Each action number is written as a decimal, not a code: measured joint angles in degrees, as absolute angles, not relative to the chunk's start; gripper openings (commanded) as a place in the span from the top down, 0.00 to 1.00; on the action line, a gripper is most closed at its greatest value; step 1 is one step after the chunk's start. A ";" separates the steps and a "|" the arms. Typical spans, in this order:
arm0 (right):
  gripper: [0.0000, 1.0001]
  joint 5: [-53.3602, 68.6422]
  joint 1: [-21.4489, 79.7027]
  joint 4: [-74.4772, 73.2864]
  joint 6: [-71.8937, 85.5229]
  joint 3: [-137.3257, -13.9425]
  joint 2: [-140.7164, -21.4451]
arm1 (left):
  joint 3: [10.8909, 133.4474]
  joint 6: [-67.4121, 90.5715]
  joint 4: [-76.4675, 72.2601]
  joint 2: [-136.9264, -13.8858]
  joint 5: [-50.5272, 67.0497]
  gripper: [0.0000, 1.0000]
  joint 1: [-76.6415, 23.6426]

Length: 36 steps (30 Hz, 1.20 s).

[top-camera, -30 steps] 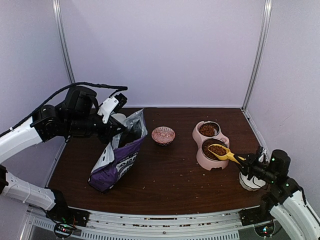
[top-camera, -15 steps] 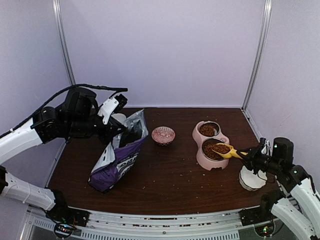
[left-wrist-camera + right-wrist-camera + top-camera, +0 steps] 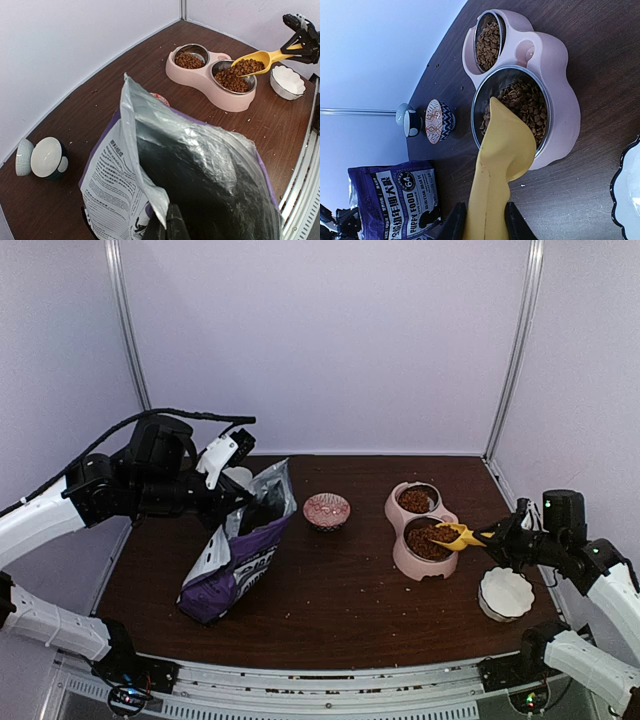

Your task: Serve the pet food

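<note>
Right fingers (image 3: 497,537) are clamped on the handle of the yellow scoop (image 3: 501,150). The scoop's long axis runs from those fingers out toward the counter's left edge, cup end leading. The cup is heaped with pet food (image 3: 247,66) and hangs over the near steel bowl of the pink feeder (image 3: 412,568), which sits toward the counter's right edge. So your load lies straight off the fingertips, above that bowl. Both bowls have kibble in them. The scoop is tipped on its side and I see kibble sliding off into the near bowl.

My read: no more reach is needed. You want more roll about the handle axis, or a dip of the tip, to dump the rest. Watch the handle end of the cup, which sits over the feeder's rim, so pellets could land on the counter.

Left fingers (image 3: 169,226) are pinched together on the top edge of the purple bag (image 3: 235,562), at the counter's left side and well apart from the feeder. The right arm is far nearer.
</note>
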<state>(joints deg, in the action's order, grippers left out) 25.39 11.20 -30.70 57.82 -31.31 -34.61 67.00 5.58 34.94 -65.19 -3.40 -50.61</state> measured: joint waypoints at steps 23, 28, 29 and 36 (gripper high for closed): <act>0.88 21.87 11.11 -49.98 44.36 -51.72 -47.37 | 66.74 5.02 35.18 -64.18 -4.01 1.00 -50.57; 0.88 20.23 11.11 -55.18 40.16 -56.01 -49.60 | 66.74 4.97 35.33 -64.03 -4.05 1.00 -50.57; 0.88 19.79 11.11 -56.03 39.18 -56.69 -49.91 | 66.74 4.97 35.35 -64.01 -4.05 1.00 -50.54; 0.88 19.33 11.14 -58.19 34.70 -58.15 -50.41 | 66.74 4.97 35.48 -63.92 -4.05 1.00 -50.54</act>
<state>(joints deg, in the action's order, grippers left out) 19.33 11.14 -58.19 34.70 -58.15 -50.41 66.74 4.97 35.48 -63.92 -4.05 -50.54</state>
